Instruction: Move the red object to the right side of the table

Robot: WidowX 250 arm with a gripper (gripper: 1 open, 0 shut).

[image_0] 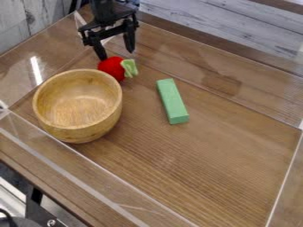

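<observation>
Red object (112,66): small, rounded, bright red (pale green leaf rightward), lying on the far-left brown wood-grain table (219,164).

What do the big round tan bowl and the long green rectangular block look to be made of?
Tan bowl: probably wood, smooth satin finish, judging by its warm even colour and soft sheen. Green block: possibly painted wood or plastic; its flat, uniform colour leaves that open.
</observation>
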